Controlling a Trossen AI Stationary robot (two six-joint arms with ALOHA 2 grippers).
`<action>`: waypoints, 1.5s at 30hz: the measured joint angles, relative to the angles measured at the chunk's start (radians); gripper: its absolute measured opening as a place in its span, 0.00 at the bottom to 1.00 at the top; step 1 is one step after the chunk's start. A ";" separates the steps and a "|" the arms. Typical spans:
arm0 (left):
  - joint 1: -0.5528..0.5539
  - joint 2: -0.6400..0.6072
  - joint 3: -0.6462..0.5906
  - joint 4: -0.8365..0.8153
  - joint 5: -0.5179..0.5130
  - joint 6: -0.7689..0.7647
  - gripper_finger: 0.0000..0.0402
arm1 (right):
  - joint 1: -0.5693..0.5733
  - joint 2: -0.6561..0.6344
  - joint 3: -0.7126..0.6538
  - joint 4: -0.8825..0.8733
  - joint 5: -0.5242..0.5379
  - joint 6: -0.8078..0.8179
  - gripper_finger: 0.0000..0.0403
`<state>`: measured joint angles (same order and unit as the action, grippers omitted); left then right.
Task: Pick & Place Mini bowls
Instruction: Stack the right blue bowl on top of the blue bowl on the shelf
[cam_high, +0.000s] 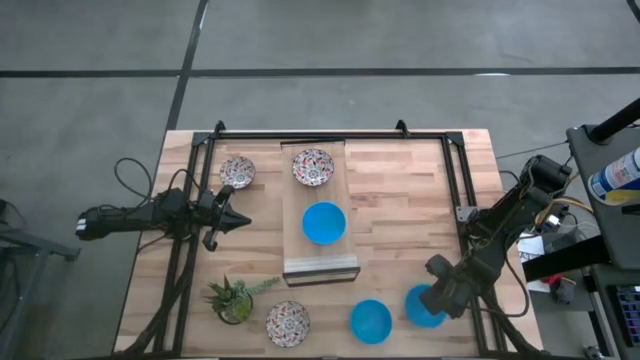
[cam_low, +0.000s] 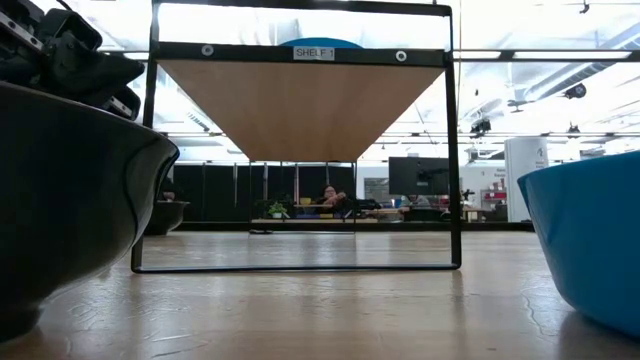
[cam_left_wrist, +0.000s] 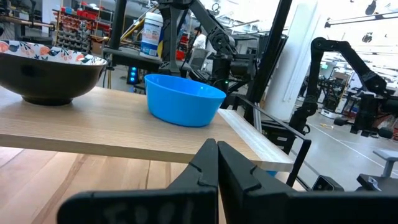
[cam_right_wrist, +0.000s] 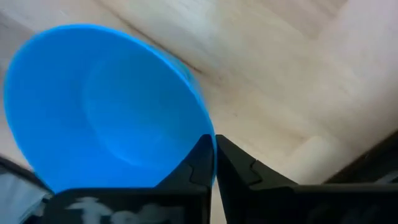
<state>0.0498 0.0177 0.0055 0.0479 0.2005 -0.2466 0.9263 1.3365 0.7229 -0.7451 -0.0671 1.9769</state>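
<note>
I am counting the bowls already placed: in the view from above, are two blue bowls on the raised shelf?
No, only one blue bowl lies on the shelf, beside one floral bowl; the other two blue bowls are on the table.

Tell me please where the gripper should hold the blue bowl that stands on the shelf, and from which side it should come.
Probably by the rim. The blue bowl sits upright and open on the shelf, with thin flaring walls, so one finger could go inside and one outside. Come from above, on its left side, where the left gripper waits with fingers shut; they must open first.
</note>
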 joint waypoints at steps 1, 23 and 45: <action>0.000 0.000 0.000 0.000 0.000 0.000 0.00 | -0.005 0.000 0.010 -0.005 -0.004 0.003 0.02; 0.000 0.000 0.000 0.000 0.000 0.000 0.00 | -0.323 0.002 0.495 -0.511 -0.012 -0.262 0.02; 0.000 0.000 0.000 -0.001 0.000 0.000 0.00 | -0.731 0.101 0.840 -0.615 -0.027 -0.687 0.02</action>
<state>0.0500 0.0176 0.0055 0.0473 0.2005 -0.2466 0.1950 1.4376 1.5634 -1.3599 -0.0944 1.2900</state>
